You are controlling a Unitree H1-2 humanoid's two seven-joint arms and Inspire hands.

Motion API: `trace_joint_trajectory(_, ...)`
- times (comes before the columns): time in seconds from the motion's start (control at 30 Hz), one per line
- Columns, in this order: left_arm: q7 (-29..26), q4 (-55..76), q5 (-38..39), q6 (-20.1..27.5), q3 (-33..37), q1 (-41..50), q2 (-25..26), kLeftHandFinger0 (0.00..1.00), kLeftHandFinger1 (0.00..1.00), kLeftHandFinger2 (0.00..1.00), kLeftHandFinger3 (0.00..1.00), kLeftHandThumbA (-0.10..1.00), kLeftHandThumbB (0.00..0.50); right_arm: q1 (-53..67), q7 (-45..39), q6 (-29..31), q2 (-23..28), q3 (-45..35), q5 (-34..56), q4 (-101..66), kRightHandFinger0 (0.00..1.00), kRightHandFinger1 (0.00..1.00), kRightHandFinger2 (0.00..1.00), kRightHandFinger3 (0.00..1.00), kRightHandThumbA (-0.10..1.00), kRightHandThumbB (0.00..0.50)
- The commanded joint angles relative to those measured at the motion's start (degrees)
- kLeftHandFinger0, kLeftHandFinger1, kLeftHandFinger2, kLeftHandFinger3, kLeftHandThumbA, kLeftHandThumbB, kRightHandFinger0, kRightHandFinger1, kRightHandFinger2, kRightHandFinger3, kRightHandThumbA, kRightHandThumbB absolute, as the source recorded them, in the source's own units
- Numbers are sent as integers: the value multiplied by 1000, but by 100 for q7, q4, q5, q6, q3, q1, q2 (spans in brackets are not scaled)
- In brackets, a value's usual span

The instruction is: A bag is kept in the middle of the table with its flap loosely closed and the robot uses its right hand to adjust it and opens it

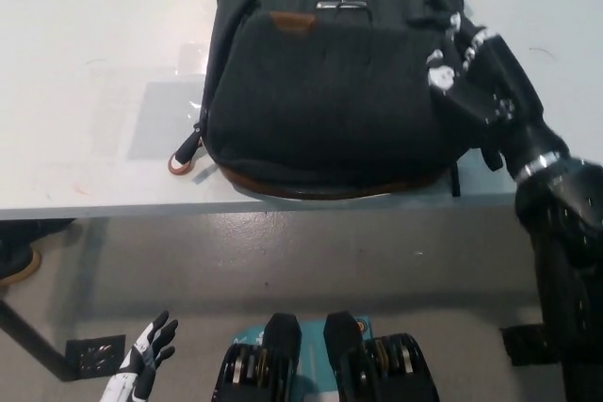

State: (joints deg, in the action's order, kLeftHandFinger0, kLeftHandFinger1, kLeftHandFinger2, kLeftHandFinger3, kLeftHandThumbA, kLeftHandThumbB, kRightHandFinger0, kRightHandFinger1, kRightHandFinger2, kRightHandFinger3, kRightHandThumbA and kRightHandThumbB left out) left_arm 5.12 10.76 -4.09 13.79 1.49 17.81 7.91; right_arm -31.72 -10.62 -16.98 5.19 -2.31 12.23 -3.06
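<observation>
I see the right hand (468, 77) against the bag (330, 91)'s right edge, grip unclear; bag lies just short of the table (85, 72)'s near edge. Risk: a tug drags it off. Left hand (146, 364) idle below, fingers spread.

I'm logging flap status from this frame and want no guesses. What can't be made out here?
- Head view: the bag's top is cut off by the upper edge.
- The right hand's fingers are blurred and lie against dark fabric, so whether they grip the bag is unclear.
- What is inside the bag is hidden by its closed front.
- The left hand sits low at lower left, partly cut off by the bottom edge.
</observation>
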Motion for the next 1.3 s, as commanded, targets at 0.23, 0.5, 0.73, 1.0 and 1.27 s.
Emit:
trace_joint_trajectory(0.23,43,124,140,14,-116,-225,143,1000,1000,1000,1000,1000,0,1308,182,59,-251,531,-507,-2385,0,228,379,468,-100,146)
trace_joint_trajectory(0.5,54,81,66,25,-134,-312,157,1000,1000,1000,1000,1000,10,2692,-528,471,230,1219,-330,-2081,788,904,1000,1000,604,116)
trace_joint_trajectory(0.73,64,70,106,33,-128,-306,173,1000,1000,1000,1000,1000,1,3505,-671,926,750,1980,-859,-1401,1000,1000,1000,1000,884,199)
trace_joint_trajectory(1.0,53,69,67,31,-126,-348,159,1000,1000,1000,1000,1000,0,4042,-632,1627,841,1976,-901,-733,1000,1000,1000,1000,929,209)
trace_joint_trajectory(1.27,23,14,-21,73,-122,-315,153,1000,1000,1000,1000,1000,1,4476,-571,1962,777,1743,-690,-441,1000,1000,1000,1000,1000,234)
